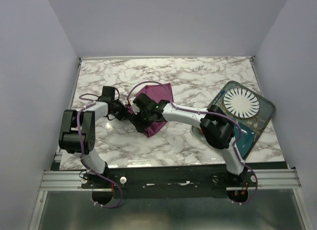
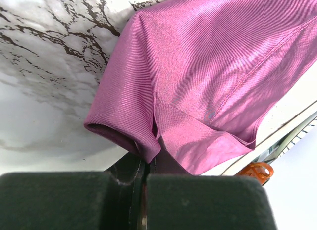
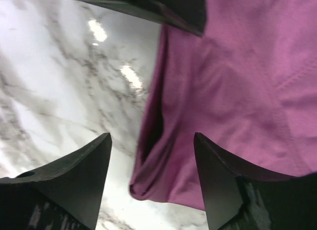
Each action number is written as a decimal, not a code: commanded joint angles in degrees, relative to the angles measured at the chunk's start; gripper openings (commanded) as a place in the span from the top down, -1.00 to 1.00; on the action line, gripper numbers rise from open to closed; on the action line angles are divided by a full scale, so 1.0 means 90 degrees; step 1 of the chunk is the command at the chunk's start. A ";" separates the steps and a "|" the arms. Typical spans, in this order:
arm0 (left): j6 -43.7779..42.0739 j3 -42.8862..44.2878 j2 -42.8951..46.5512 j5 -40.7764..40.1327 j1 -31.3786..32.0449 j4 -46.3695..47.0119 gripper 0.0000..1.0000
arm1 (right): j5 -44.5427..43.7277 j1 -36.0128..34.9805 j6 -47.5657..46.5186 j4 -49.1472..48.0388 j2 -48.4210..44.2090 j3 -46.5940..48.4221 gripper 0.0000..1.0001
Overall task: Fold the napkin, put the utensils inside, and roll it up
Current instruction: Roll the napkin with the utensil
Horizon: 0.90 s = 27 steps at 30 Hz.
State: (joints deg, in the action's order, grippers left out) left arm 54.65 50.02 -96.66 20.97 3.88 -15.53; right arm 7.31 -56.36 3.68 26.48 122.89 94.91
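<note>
Top external view, starting at the left: my left gripper [image 1: 125, 111] reaches in from 9 o'clock toward the middle of the marble table [image 1: 198, 74]. The left wrist view shows its jaws together, clamped on a doubled corner of the napkin [image 1: 161, 95], with the cloth spreading away over the marble toward 1 o'clock. The napkin lies bunched and partly doubled at the table's centre. Overhead, its long axis runs roughly 12 to 6 o'clock, and I judge the fold not yet clean. Just beside the left gripper, the right gripper [image 1: 143, 115] hangs over the same 9 o'clock edge of the cloth. In the right wrist view its fingers [image 3: 84, 180] stand apart, straddling the rolled edge and gripping nothing. Both grippers sit on the napkin's left edge with the cloth lying toward 3 o'clock, so I expect any fold to carry that way. Further right, at 3 o'clock, a white plate [image 1: 241, 103] rests on a teal mat [image 1: 249, 137]. I cannot pick out the knife.
</note>
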 commanded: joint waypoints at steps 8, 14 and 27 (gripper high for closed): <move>-0.0125 -0.0079 -0.0226 -0.0533 -0.0011 -0.0403 1.00 | -0.2491 -0.0808 -0.0497 -0.0305 0.0310 -0.0097 -0.47; -0.0106 -0.0079 -0.0266 -0.0533 -0.0011 -0.0423 1.00 | -0.2745 -0.0828 -0.0136 -0.0276 0.0369 -0.0262 -0.32; -0.0349 -0.0021 -0.0295 -0.0582 -0.0021 -0.0433 1.00 | -0.2262 -0.0682 -0.0107 -0.0257 0.0183 -0.0497 0.57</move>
State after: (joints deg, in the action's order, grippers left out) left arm 54.70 50.17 -96.99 20.99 3.86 -15.59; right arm -18.55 -63.75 1.96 22.72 124.60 92.01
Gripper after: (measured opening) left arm 0.023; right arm 0.273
